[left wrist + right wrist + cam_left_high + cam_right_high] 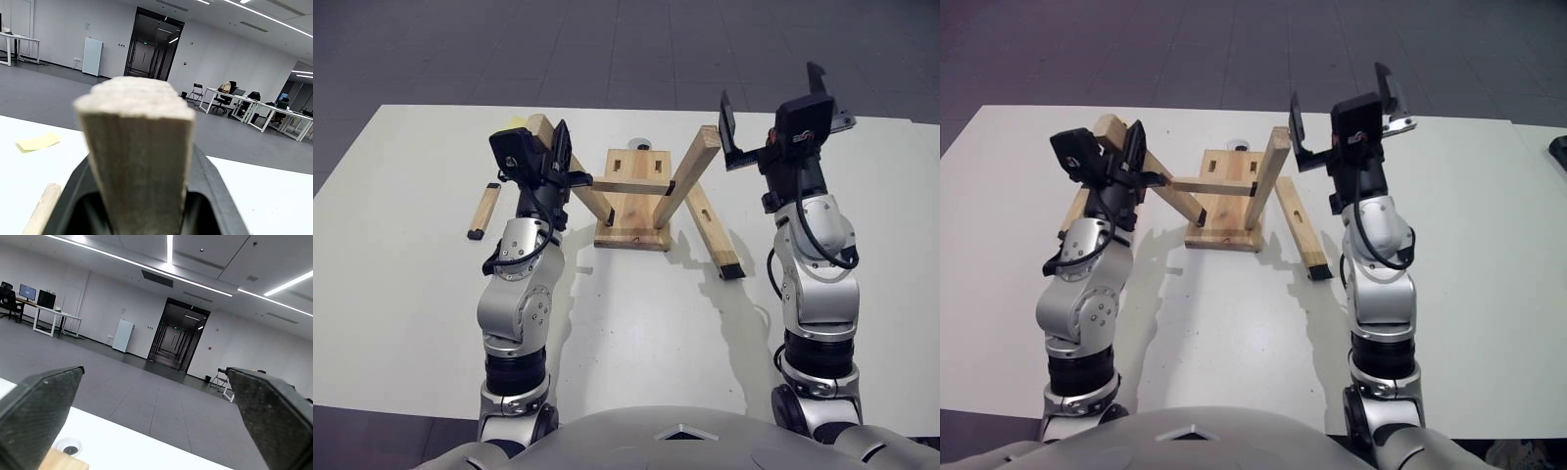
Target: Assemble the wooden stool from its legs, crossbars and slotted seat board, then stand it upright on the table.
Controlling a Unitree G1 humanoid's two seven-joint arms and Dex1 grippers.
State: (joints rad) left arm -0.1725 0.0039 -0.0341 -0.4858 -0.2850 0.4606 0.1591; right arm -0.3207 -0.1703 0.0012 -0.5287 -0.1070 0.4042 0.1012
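The slotted seat board (631, 213) lies flat on the white table (401, 274). Two legs stand tilted out of it, joined by a crossbar (628, 186). My left gripper (551, 162) is shut on the upper part of the left leg (592, 201), whose end (139, 147) sits between the jaws. The right leg (690, 174) leans outward toward my right gripper (771, 106), which is open, raised above the table just beside that leg's top, and holds nothing. A third leg (715, 233) with a black tip lies flat to the right of the board. A short loose crossbar (484, 211) lies on the left.
A yellow sticky note (38, 141) lies on the table behind the left gripper. A round cable hole (639, 145) sits behind the seat board. The table's far edge runs close behind the parts; the near half of the table is open white surface.
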